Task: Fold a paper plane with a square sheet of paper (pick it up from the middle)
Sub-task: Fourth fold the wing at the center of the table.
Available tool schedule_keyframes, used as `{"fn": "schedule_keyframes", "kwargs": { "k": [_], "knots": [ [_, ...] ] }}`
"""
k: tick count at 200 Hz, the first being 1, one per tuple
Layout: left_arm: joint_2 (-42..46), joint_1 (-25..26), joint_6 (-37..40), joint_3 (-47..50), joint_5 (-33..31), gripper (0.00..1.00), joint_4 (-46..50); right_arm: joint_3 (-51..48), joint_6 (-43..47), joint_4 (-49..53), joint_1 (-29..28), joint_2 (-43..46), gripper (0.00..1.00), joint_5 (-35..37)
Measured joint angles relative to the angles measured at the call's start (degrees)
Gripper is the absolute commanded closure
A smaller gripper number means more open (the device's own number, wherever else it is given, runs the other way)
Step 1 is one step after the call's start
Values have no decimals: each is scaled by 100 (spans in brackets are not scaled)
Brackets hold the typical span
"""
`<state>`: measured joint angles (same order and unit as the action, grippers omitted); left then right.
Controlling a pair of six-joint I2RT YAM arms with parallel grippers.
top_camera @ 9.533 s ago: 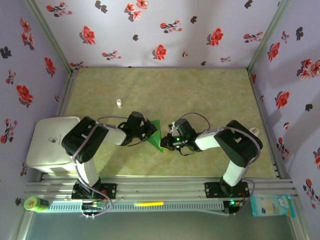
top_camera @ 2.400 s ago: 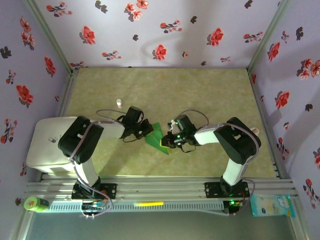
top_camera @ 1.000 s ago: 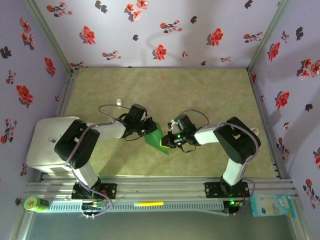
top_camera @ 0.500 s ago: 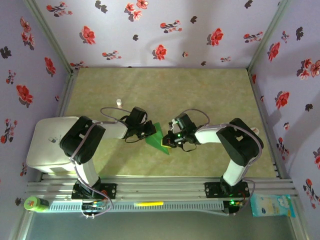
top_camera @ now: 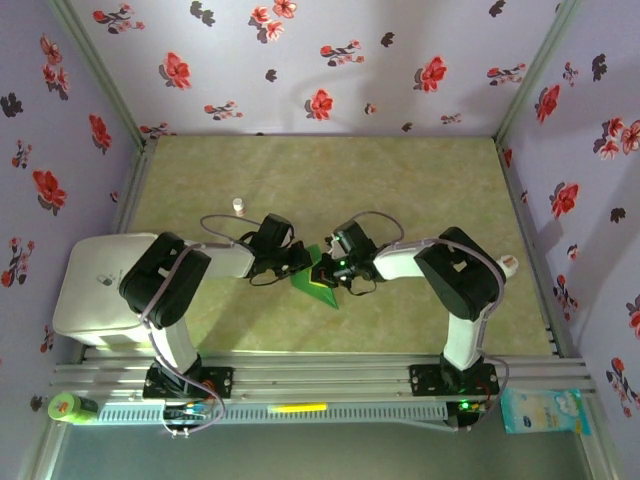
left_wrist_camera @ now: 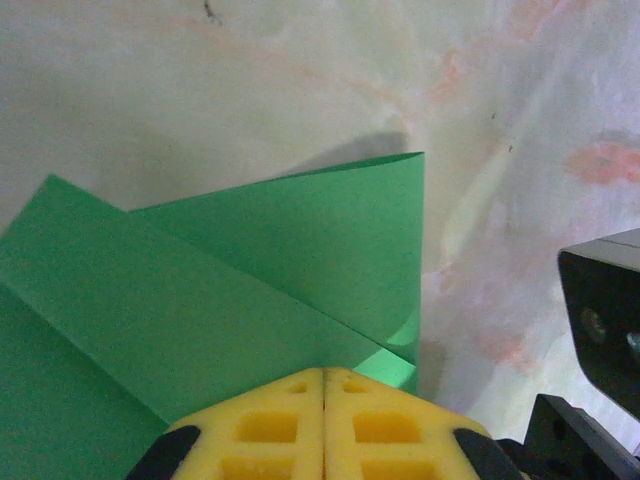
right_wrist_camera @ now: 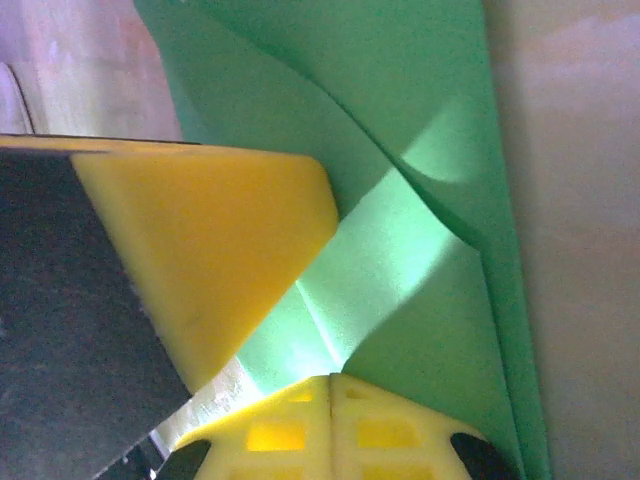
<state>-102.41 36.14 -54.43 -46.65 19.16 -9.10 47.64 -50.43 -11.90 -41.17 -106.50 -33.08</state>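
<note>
The square sheet of paper [top_camera: 320,287] is bright green and folded into a creased, pointed shape on the tabletop between the two arms. My left gripper [top_camera: 300,264] is shut, its yellow fingertips [left_wrist_camera: 350,400] set down on the paper's [left_wrist_camera: 250,290] overlapping flaps. My right gripper [top_camera: 324,273] is also shut. Its tips meet the paper [right_wrist_camera: 430,260] where a crease runs up to them. The left gripper's yellow finger [right_wrist_camera: 200,240] stands close beside it. I cannot tell whether either pair of tips pinches the paper.
A tiny white bottle [top_camera: 238,205] stands on the mat behind the left arm. A white box [top_camera: 100,285] sits at the left edge. Flowered walls close in three sides. The rail [top_camera: 320,375] with both arm bases runs along the near edge.
My right gripper has slid left over the green paper until it almost touches the left gripper. The left gripper has barely moved. Both stay shut.
</note>
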Motion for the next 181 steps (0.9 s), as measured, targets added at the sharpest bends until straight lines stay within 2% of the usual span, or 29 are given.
{"fn": "schedule_keyframes", "kwargs": {
  "k": [52, 181],
  "knots": [
    [2, -50, -2, 107, 140, 94, -170, -737, -83, -769, 2, 352, 99, -11],
    [2, -114, -2, 155, 249, 94, -245, -2251, 356, -210, 4, 1915, 97, -133]
  ]
}}
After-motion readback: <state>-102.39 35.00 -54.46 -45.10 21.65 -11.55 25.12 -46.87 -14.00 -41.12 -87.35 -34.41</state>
